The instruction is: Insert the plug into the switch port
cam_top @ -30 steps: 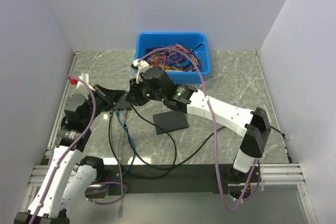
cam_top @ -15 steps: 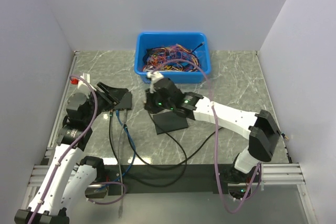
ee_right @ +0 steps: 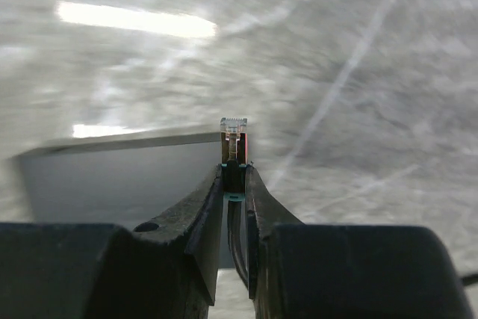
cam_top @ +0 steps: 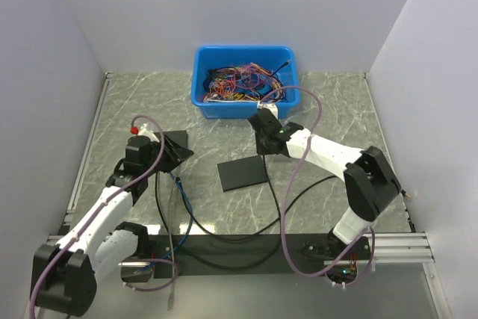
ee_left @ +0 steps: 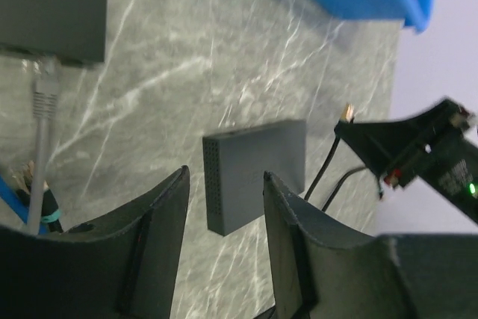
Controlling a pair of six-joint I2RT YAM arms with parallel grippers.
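Observation:
The switch (cam_top: 178, 138), a dark flat box, lies at the left with cables in its port row (ee_left: 46, 56); my left arm partly covers it in the top view. Open and empty, my left gripper (cam_top: 173, 156) (ee_left: 224, 175) hovers just right of it, fingers pointing at the plain black slab (cam_top: 243, 173) (ee_left: 254, 173). Over to the right, near the bin, my right gripper (cam_top: 263, 126) (ee_right: 234, 173) is shut on the plug (ee_right: 234, 136), a clear connector on a black cable. The plug tip (ee_left: 346, 113) points down, well apart from the switch.
A blue bin (cam_top: 287, 95) full of coloured wires stands at the back centre. A grey cable (ee_left: 43, 95) and blue and black cables (cam_top: 179, 196) run from the switch toward the near edge. White walls close in both sides.
My right gripper has swung right from over the switch, carrying the plug. My left gripper has opened and come down by the switch.

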